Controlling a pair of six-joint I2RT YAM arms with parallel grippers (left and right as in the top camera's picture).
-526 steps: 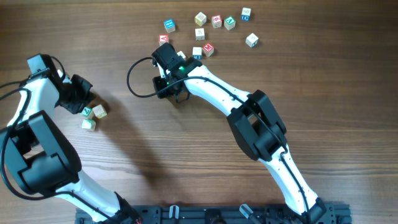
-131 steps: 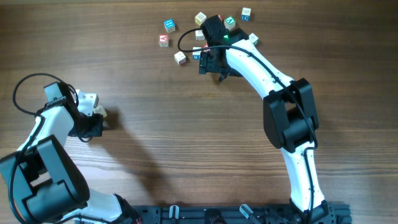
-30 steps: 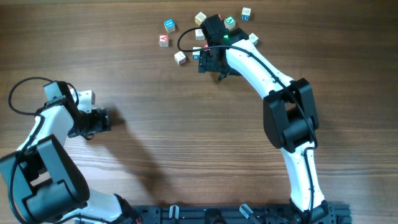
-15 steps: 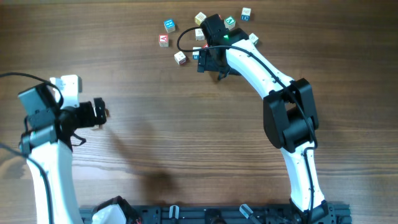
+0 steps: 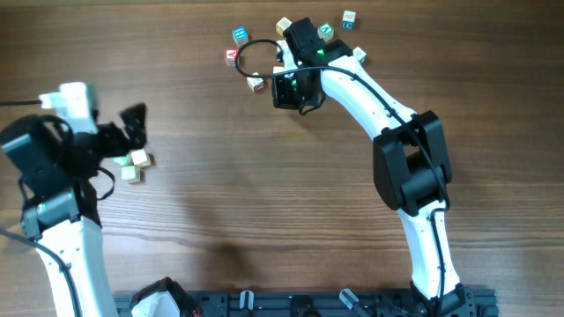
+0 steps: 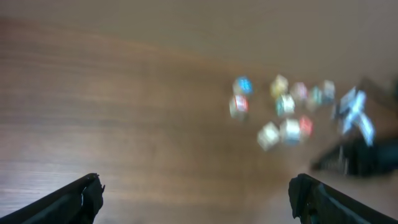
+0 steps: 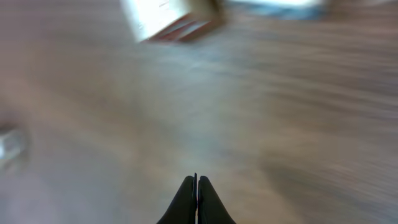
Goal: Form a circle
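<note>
No ring shows; the circle is only a small cluster of pale wooden letter cubes (image 5: 134, 165) at the table's left, partly under my left arm. My left gripper (image 5: 133, 118) hangs raised just above and beyond them. In the blurred left wrist view it (image 6: 199, 198) stands wide open, with nothing between its dark fingertips (image 6: 87, 194). My right gripper (image 5: 287, 92) hovers at the near edge of the scattered letter cubes (image 5: 256, 84). Seen from the right wrist, the gripper (image 7: 196, 200) is shut on nothing above bare wood, with a blurred cube (image 7: 171, 15) ahead.
Several loose letter cubes lie at the back of the table, among them a blue-faced one (image 5: 240, 35) and a red-faced one (image 5: 232, 55). A black cable (image 5: 251, 55) loops over some of them. The left wrist view shows the same scatter (image 6: 283, 111) far ahead.
My left arm has lifted and swung back off the small cluster, uncovering the cubes. The right gripper has snapped shut and shifted to the right.
</note>
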